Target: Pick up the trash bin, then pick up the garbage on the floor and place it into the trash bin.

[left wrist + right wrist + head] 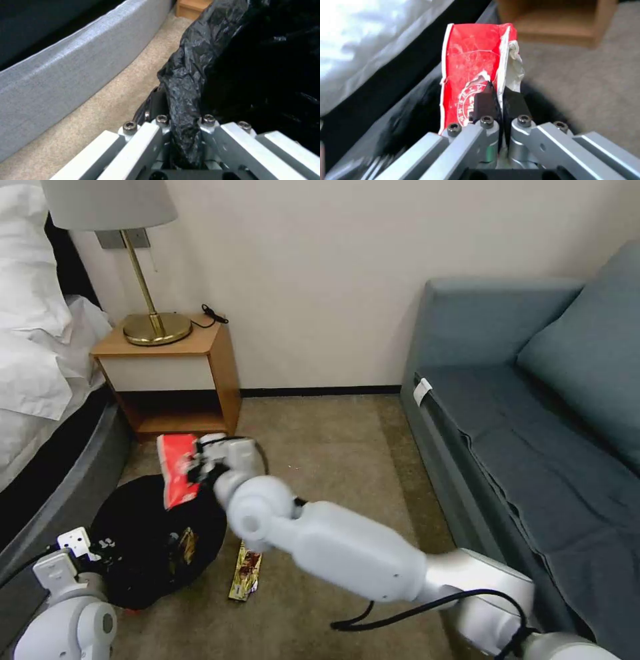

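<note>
Black liner plastic is all the left gripper [185, 140] has: jaws pinched shut on the bagged rim of the trash bin [143, 540], holding it low at the robot's left, close to the grey bed base [66, 75]. Risk one: the grip looks to be on film as much as on rim, so the liner could slide or tear and the bin tilt or drop. Gold-brown packet [245, 573] lies on the carpet [320, 447] just beside the bin, not yet collected; something small already shows inside the bag, can't tell what. Right gripper [496, 100] is closed on the lower edge of the red-white packet [470, 75], holding it over the bin's far rim, not over the centre. Risk two: the packet is light and stiff, pinched at one edge, and part of it overhangs outside the rim toward the nightstand [173, 380]; released here it may catch the rim or flutter onto the carpet. Moving further over the opening before letting go looks safer. Bottle and tan wrapper: can't locate them.
</note>
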You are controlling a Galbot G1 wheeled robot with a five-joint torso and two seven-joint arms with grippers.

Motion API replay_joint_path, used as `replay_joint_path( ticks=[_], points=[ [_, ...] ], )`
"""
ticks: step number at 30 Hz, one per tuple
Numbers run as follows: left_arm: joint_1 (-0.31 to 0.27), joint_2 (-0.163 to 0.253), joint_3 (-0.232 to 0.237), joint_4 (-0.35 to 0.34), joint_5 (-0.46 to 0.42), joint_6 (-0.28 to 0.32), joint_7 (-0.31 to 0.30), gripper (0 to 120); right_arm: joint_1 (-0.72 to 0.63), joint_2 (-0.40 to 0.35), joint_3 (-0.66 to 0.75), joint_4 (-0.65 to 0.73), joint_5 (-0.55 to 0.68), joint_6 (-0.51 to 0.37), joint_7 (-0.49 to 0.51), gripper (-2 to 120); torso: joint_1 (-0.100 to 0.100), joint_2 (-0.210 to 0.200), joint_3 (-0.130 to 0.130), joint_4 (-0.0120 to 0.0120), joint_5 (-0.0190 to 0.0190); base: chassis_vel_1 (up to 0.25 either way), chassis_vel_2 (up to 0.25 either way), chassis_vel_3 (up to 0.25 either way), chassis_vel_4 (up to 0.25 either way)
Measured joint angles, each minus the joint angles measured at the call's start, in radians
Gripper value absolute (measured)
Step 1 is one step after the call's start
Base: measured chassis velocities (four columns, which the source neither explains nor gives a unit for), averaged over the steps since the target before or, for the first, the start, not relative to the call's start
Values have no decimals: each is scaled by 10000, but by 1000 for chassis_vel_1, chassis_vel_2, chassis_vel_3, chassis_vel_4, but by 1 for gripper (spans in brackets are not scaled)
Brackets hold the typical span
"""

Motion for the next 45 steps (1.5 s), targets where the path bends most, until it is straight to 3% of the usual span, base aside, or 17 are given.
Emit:
replay_joint_path(
  ticks=[6,9,22,25,30,35,39,40,44,45],
  points=[
    [-5,-65,44,-66,48,3,0,2,-491,30,-806,50,-317,-1,-102,9,0,0,0,-3,1,0,0,0,0],
    [35,-86,46,-92,77,3,0,2,-602,112,-901,85,-385,12,-164,24,0,0,0,-1,2,0,0,0,0],
    [92,-99,27,-172,79,-3,0,2,-547,-225,-622,163,-978,45,-323,68,0,0,0,0,3,0,0,0,0],
    [94,-83,9,-172,63,-7,0,2,-458,-770,29,448,-1833,242,-860,83,0,0,0,-1,4,0,0,0,0],
    [85,-18,-64,-170,-3,-15,0,2,-440,-1683,1100,1214,-2721,717,-1696,98,0,0,0,-4,6,0,0,0,0],
    [92,61,-139,-163,-83,-15,6,2,-660,-2372,2079,1877,-3798,1425,-2655,100,0,0,0,0,6,0,0,0,0],
    [78,124,-213,-107,-187,-15,28,2,-1702,-3467,4207,2947,-5519,2217,-3797,100,0,0,0,-1,8,0,0,0,0],
    [78,124,-213,-107,-187,-15,28,2,-1702,-3467,4207,2947,-5519,2217,-3797,100,0,0,0,-1,8,0,0,0,0],
    [41,179,-244,-37,-244,-17,43,2,-3509,-5132,6399,4192,-6598,2664,-4367,100,0,1,0,-8,8,0,0,0,0],
    [41,179,-244,-37,-244,-17,43,2,-3509,-5132,6399,4192,-6598,2664,-4367,100,0,1,0,-8,8,0,0,0,0]
  ],
)
